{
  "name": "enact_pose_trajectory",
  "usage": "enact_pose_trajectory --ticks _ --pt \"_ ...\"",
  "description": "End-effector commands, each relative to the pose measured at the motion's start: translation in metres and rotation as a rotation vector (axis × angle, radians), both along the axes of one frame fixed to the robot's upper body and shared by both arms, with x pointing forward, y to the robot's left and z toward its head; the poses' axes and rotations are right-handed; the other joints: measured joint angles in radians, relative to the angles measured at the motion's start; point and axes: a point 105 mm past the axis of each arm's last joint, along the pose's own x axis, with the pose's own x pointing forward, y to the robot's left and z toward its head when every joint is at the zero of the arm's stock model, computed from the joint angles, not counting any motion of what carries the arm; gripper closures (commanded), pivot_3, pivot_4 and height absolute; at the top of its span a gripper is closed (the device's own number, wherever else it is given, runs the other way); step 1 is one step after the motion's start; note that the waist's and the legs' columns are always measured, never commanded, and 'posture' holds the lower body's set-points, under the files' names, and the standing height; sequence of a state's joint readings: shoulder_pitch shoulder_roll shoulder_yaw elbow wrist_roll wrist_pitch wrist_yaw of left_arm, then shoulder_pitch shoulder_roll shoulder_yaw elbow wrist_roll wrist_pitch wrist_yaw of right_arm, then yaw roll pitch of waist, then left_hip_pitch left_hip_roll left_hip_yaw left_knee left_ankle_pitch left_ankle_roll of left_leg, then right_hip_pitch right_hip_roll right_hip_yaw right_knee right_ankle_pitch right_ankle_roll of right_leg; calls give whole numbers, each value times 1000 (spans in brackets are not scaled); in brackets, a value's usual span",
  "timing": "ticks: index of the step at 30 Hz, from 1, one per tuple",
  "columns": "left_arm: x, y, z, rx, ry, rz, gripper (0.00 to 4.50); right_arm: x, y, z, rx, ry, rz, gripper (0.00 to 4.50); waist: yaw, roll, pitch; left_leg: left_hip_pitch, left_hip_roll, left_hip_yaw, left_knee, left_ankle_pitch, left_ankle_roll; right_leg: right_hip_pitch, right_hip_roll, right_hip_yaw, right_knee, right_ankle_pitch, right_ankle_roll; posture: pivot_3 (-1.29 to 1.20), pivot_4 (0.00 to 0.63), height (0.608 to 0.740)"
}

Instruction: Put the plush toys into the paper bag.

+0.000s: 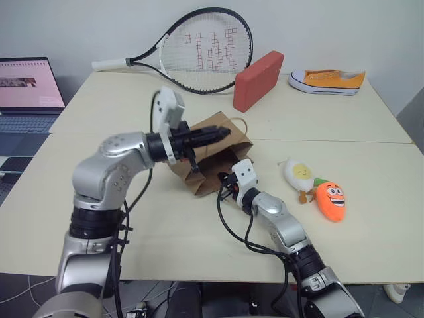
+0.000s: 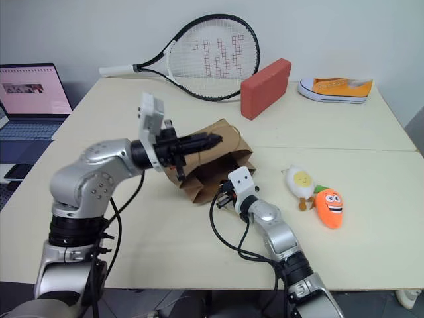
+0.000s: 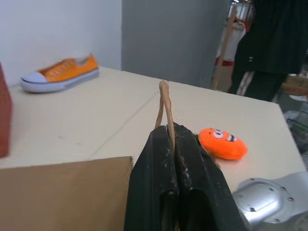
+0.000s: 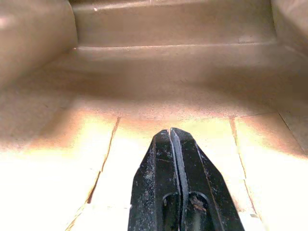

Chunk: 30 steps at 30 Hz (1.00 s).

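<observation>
Left pincer (image 3: pixel 169 139) clamps the tan cord handle (image 3: pixel 164 103) of the brown kraft paper bag (image 1: pixel 213 154) lying on the cream table (image 1: pixel 165 232). Right pincer (image 4: pixel 174 137), closed and empty, reaches inside its mouth. White egg plush toy (image 1: pixel 297 175) and orange carrot plush toy (image 1: pixel 330 201) lie beside it.

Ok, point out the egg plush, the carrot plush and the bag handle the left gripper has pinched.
egg plush (image 1: pixel 297 173), left eye view, on its yellow yolk face
carrot plush (image 1: pixel 330 201), left eye view, on its orange body
bag handle (image 3: pixel 164 103), left wrist view, on the cord loop above the fingertips

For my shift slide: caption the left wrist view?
Left gripper shut on the paper bag handle; carrot plush lies on the table.
</observation>
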<state>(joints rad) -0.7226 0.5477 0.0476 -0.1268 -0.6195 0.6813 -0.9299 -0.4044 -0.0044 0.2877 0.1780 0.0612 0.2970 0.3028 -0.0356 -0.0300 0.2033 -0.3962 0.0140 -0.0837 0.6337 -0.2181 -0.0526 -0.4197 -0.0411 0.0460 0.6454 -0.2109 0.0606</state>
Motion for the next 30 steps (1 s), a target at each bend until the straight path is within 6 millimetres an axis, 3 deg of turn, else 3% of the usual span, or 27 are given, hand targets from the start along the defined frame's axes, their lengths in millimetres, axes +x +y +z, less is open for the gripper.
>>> enact_pose_trajectory --ticks 1,8,13,18,23,30 --pt "5 10 34 -6 -150 47 4500 -2 -4 -15 -17 58 -25 4474 0 -1 0 0 0 0 0 0 0 0 0 0 0 0 0 0 150 740" --pt "9 9 72 14 -323 65 4500 -3 -2 -18 -24 71 -18 4474 -3 -1 -1 0 0 0 0 0 0 0 0 0 0 0 0 0 150 740" --pt "10 5 78 42 -387 55 4500 -3 -1 -18 -24 72 -23 4474 -7 -2 -1 0 0 0 -1 0 0 0 0 0 0 0 0 0 150 740" --pt "13 6 74 48 -398 69 4500 -2 -3 -17 -25 68 -29 4474 -9 -1 -1 1 0 0 -2 0 0 0 1 0 0 0 0 0 150 740" --pt "9 2 52 86 -354 35 4500 0 -4 -14 -23 59 -32 4474 -10 -1 -1 1 0 0 -2 0 0 0 1 0 0 0 0 0 150 740" --pt "-10 -8 29 81 -257 -64 4500 -1 -7 10 14 11 -6 4474 -10 -1 -1 0 0 0 -2 0 0 -1 1 0 0 0 0 0 150 740"
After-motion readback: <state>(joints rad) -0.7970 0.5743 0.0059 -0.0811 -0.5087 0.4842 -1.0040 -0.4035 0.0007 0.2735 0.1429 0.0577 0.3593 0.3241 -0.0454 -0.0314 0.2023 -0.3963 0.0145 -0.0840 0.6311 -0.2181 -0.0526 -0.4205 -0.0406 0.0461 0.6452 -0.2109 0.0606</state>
